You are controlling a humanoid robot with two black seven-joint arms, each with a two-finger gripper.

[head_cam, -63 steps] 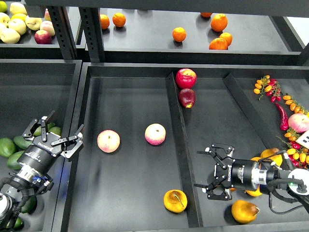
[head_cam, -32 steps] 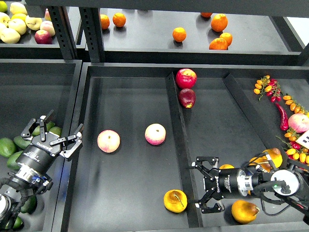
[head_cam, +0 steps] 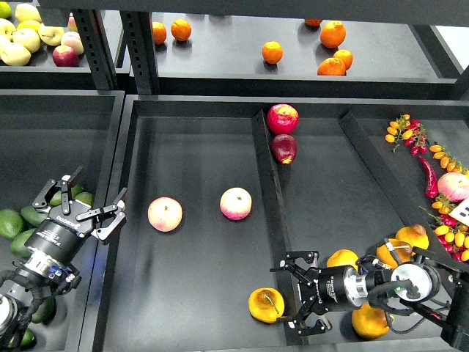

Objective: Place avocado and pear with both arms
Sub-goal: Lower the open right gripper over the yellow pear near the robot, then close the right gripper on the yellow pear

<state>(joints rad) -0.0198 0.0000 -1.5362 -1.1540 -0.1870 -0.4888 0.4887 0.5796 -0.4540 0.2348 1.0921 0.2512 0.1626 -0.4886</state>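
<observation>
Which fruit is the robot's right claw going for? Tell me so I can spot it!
Look at the big black middle tray, near its front edge by the divider. There lies the roundish orange-yellow pear, just left of the open right gripper. Unlike the two pink-cream peaches further back, it is orange with a thin brown stem.

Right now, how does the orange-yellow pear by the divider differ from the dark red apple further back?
The orange-yellow pear lies left of the divider, near the front; the dark red apple sits right of it, further back. The pear shows a stem; the apple shows none. Both touch the divider.
</observation>
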